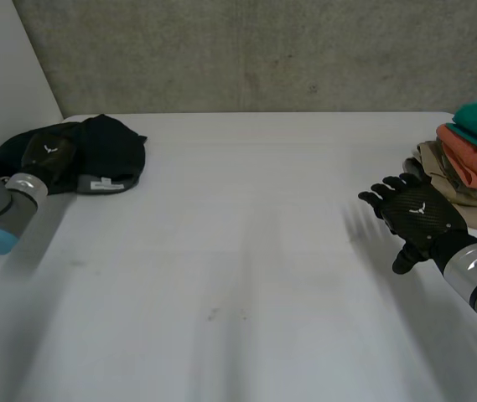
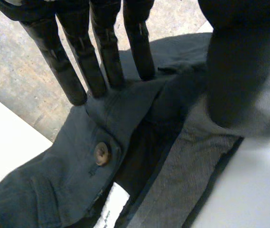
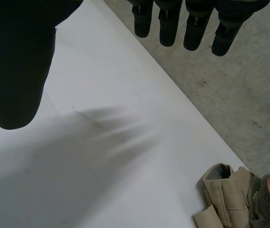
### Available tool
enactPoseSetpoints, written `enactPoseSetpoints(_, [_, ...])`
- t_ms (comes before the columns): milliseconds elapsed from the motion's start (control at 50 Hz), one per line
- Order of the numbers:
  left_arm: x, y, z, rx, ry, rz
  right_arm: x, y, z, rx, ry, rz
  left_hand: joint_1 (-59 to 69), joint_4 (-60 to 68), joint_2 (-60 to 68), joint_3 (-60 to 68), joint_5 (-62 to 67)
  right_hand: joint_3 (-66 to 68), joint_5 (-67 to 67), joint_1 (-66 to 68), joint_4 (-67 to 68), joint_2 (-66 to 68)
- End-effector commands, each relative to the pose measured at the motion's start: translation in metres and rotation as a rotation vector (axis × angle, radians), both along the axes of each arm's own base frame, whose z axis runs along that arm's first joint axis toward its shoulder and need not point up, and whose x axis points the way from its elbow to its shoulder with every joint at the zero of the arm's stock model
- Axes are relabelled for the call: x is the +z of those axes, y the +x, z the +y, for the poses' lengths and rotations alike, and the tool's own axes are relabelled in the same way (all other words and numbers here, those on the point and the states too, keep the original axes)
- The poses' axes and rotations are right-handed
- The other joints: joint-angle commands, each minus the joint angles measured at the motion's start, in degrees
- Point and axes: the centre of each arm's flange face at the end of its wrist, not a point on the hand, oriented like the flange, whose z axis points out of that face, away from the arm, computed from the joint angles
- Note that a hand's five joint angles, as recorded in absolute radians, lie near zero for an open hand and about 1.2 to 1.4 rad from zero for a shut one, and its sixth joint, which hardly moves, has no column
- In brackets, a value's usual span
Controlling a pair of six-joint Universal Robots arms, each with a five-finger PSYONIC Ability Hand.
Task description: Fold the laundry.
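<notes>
Dark grey trousers (image 2: 68,185) bunched at left hand (image 2: 104,52) straight fingertips; right hand (image 1: 418,219) splayed, empty, near folded clothes stack (image 1: 473,159).

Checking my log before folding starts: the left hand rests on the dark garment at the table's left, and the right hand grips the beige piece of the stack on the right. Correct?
Not quite. The right hand grips nothing: the right wrist view shows its fingers straight over bare table, apart from the beige piece. The left hand does rest on the dark garment.
</notes>
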Motion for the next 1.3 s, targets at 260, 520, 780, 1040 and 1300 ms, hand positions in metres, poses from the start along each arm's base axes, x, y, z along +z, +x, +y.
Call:
enactPoseSetpoints(260, [0.119, -0.084, 0.074, -0.106, -0.181, 0.212, 0.005, -0.008, -0.006, -0.077, -0.027, 0.010, 42.03, 44.18, 43.41, 44.34, 44.52, -2.40, -2.74, -2.96, -2.48, -2.42])
enactPoseSetpoints(520, [0.142, -0.238, 0.234, -0.512, 0.088, 0.461, 0.032, -0.019, -0.008, -0.220, -0.074, -0.066, 42.03, 44.18, 43.41, 44.34, 44.52, -2.40, -2.74, -2.96, -2.48, -2.42])
enactPoseSetpoints(780, [0.116, -0.273, 0.250, -0.441, 0.085, 0.397, 0.027, -0.017, -0.003, -0.209, -0.030, -0.111, -18.97, -16.82, -17.59, -16.66, -16.48, -2.40, -2.74, -2.96, -2.48, -2.42])
enactPoseSetpoints(1040, [0.078, -0.108, 0.111, -0.022, -0.006, 0.030, 0.018, -0.014, -0.004, -0.201, -0.009, -0.100, -23.22, -21.07, -21.84, -20.91, -20.73, -2.40, -2.74, -2.96, -2.48, -2.42])
enactPoseSetpoints(1300, [0.028, -0.070, 0.059, -0.117, 0.028, 0.017, 0.005, -0.014, -0.006, -0.209, 0.029, -0.086, -18.85, -16.70, -17.47, -16.54, -16.36, -2.40, -2.74, -2.96, -2.48, -2.42])
